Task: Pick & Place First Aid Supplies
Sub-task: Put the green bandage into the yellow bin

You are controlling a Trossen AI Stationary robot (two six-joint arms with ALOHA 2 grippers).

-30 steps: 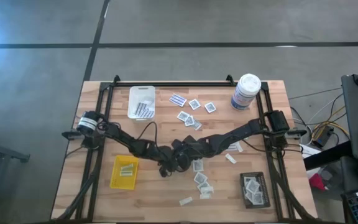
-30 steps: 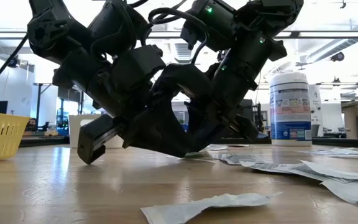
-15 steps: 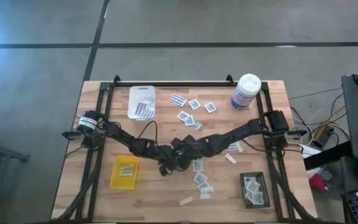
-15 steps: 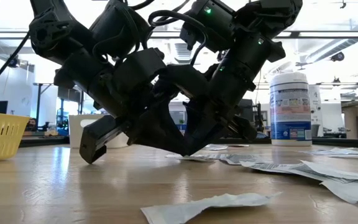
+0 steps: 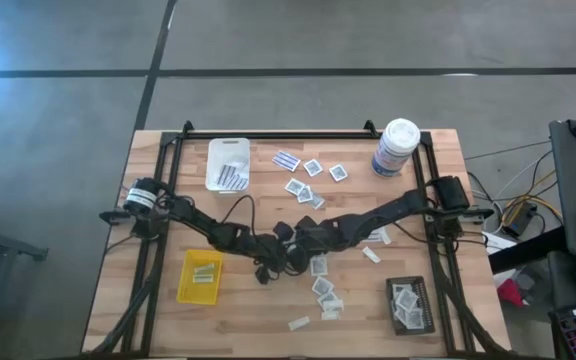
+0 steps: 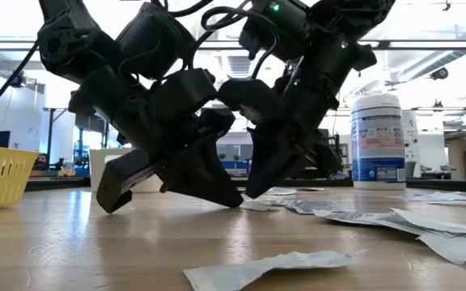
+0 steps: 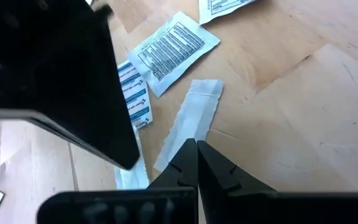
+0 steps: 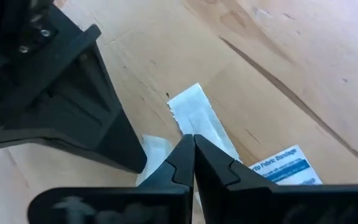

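A pale narrow strip (image 7: pixel 194 112) lies flat on the wood at the table's middle, among other first aid supplies: a printed white packet (image 7: pixel 174 51) and a blue-and-white bandage strip (image 7: pixel 132 96). My left gripper (image 7: pixel 196 147) and my right gripper (image 8: pixel 193 139) meet tip to tip, both shut and slanting down. In the low view my left gripper (image 6: pixel 235 202) reaches the table and my right gripper (image 6: pixel 253 192) stands just beside it. A second pale strip (image 8: pixel 194 112) passes under my right gripper's fingertips. My left gripper has its shut fingertips on the pale strip's long edge (image 7: pixel 185 140), near the strip's end closest to it. It comes slanting down from the table's left, and the strip lies flat on the table. My right gripper's shut tips stand over the second strip; I cannot tell whether they touch it.
A yellow tray (image 5: pixel 200 277) is at the near left, a white tray (image 5: pixel 228 163) at the far left, a black tray (image 5: pixel 409 305) at the near right. A white canister (image 5: pixel 396 147) stands far right. Loose packets lie at the far middle (image 5: pixel 313 170) and near middle (image 5: pixel 323 290).
My left gripper has shut its fingers at the table top over the strip and has rolled a little about its own line. My right gripper has stayed shut beside it; in the low view a gap now shows between the two grippers.
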